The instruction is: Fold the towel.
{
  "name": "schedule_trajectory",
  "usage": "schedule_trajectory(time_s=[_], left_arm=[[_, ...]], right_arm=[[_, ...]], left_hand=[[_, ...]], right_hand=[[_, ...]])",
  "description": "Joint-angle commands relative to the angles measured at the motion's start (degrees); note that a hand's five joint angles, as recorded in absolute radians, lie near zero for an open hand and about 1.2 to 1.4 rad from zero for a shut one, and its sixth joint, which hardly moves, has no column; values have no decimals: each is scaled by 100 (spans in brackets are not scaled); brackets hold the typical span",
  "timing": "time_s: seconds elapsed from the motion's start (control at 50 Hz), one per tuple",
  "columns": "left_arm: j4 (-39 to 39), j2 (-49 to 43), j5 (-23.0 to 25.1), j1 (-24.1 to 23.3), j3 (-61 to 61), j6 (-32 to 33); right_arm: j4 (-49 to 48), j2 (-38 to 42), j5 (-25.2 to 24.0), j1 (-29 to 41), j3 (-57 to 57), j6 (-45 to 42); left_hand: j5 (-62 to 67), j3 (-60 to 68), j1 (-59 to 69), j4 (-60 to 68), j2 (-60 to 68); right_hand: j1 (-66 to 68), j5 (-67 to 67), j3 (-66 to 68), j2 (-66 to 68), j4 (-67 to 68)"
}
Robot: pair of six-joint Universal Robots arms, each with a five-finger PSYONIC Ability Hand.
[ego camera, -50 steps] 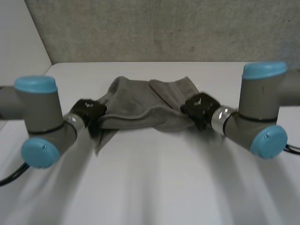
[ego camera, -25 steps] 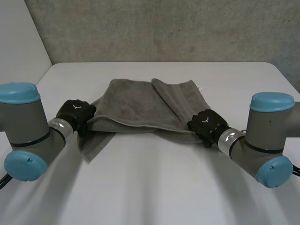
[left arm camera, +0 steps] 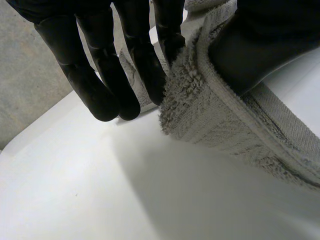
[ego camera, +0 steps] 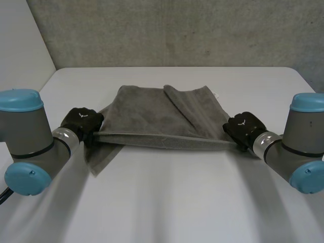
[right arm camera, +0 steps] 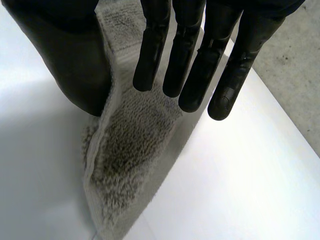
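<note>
A grey towel (ego camera: 152,109) lies crumpled on the white table (ego camera: 162,197), its near edge pulled straight and lifted between my two hands. My left hand (ego camera: 81,120) is at the towel's left end. In the left wrist view the towel's hem (left arm camera: 210,110) is pinched between the thumb (left arm camera: 265,40) and a finger, while the other fingers (left arm camera: 100,75) hang beside it. My right hand (ego camera: 244,127) is at the right end. There the towel's corner (right arm camera: 130,145) hangs between the thumb (right arm camera: 75,60) and the straight fingers (right arm camera: 200,60), which pinch it.
A loose flap of the towel (ego camera: 98,157) droops onto the table under my left hand. A grey wall (ego camera: 177,30) rises behind the table's far edge. Bare white tabletop runs from the towel to the table's near side.
My right hand has moved out to the right, drawing the towel's near edge taut and straight. Both arms swung outward at first; the left hand has since stayed still.
</note>
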Motion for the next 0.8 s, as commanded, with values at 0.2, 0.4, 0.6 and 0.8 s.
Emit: schedule_trajectory(time_s=[0.2, 0.4, 0.6, 0.8], left_arm=[[0, 0, -9, 5, 34, -4], [9, -35, 0, -13, -1, -4], [141, -141, -9, -31, -1, 22], [167, -185, -61, -22, -28, 58]], right_arm=[[552, 25, -11, -280, -190, -240], [430, -159, -160, -360, -217, -73], [-63, -837, -371, -667, -76, 665], [-98, -986, -397, -755, -85, 736]], left_hand=[[-1516, -883, -283, -753, -602], [-1516, -883, -283, -753, -602], [-3852, -3219, -2618, -3089, -2938], [-5417, -4783, -4183, -4653, -4502]], right_hand=[[1105, 1111, 1054, 1006, 1048], [3242, 3249, 3191, 3143, 3186], [3242, 3249, 3191, 3143, 3186], [3242, 3249, 3191, 3143, 3186]])
